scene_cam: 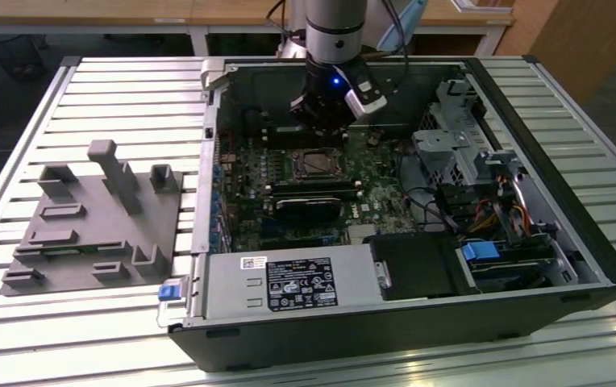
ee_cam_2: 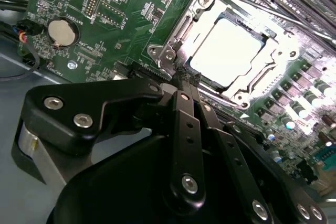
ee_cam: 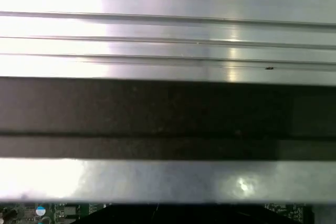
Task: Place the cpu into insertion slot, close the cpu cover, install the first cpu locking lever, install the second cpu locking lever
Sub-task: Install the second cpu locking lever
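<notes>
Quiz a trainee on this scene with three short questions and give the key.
1. Fill in: in the exterior view, the grey fixture lies to the exterior view's ____ of the computer case.
2. True or false: the cpu already sits in the insertion slot.
3. In the second wrist view, the end effector is nearest to: A) the grey fixture, B) the insertion slot, C) neither.

Key: 1 left; 2 true; 3 B.

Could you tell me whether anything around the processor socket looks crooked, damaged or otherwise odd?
Nothing stands out. In the second wrist view the cpu sits square under the cpu cover, and the gripper sits closed at the socket's corner.
</notes>
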`<state>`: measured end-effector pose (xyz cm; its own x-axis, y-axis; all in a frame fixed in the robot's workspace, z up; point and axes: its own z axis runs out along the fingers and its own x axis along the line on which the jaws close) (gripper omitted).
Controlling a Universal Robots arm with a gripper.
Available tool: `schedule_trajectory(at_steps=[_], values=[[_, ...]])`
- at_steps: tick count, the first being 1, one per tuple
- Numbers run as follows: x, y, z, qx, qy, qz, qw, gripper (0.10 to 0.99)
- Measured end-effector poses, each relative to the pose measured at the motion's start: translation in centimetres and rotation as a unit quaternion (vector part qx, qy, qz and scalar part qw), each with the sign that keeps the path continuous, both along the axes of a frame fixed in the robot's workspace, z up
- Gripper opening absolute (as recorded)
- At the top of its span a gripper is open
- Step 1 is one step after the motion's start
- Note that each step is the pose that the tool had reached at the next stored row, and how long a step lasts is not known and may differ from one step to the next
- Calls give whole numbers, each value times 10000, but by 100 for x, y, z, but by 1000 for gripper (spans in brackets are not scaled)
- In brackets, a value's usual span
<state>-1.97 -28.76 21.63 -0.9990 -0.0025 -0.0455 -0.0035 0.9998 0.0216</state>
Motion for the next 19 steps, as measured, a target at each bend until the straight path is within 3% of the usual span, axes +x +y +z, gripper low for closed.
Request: schedule_trajectory(at_steps=[6, 19], values=[[0, -1, 161, -1, 1, 1, 10000, 106], [0, -95, 189, -1, 2, 0, 10000, 106]])
